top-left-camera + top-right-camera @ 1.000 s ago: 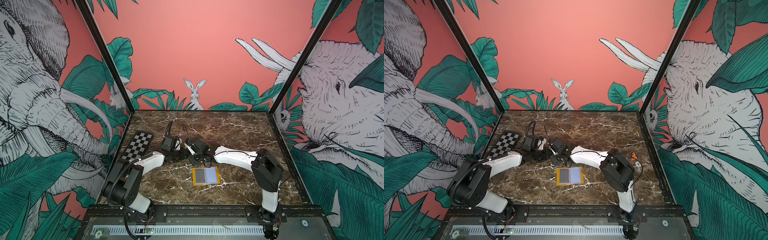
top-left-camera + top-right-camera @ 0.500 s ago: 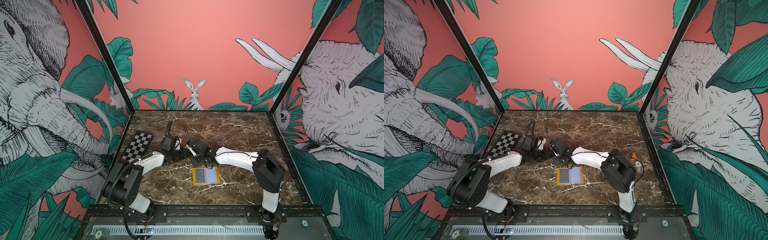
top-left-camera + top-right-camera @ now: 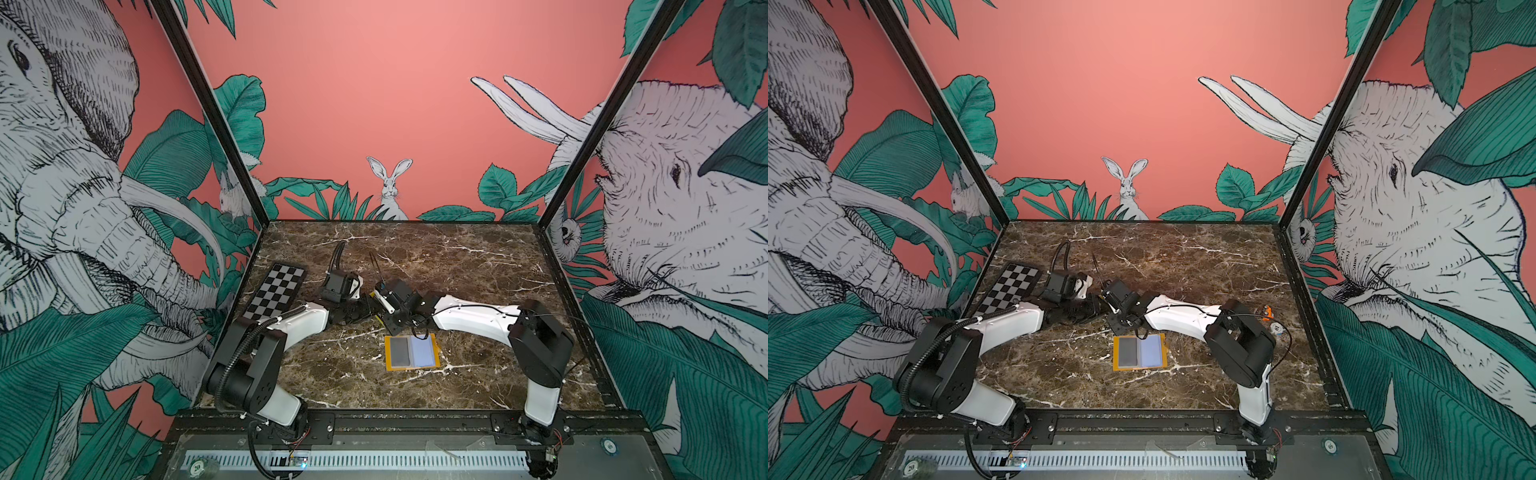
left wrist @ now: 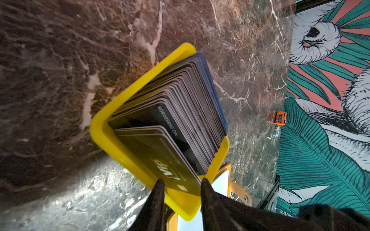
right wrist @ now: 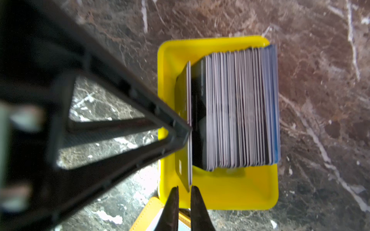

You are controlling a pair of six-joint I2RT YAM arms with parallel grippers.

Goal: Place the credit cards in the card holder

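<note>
Dozens of cards (image 4: 180,112) stand on edge in a yellow tray (image 4: 104,130), packed against one end wall. A few front cards lean away from the pack across a dark gap, and the frontmost shows white "VIP" lettering. The left pincer (image 4: 181,185) is at that end of the tray, partly open: its two dark tips stand apart on either side of the front card's near corner, closed on nothing that shows. In the right wrist view one of its fingers (image 5: 140,124) slants in from outside the tray, and its tip meets the upper edge of the leaning cards. The right pincer (image 5: 184,190) is at the tray's side wall, by a corner of those same cards; only a thin slit parts its tips, and whether they pinch a card I cannot tell. The holder (image 3: 411,352) lies open and flat on the tabletop (image 3: 457,266) just beside the tray, grey and pale blue panels up, snap tab (image 4: 239,193) sticking out. A checkerboard plate (image 3: 276,293) lies well apart from the tray, and so does a small orange thing (image 4: 278,118).
</note>
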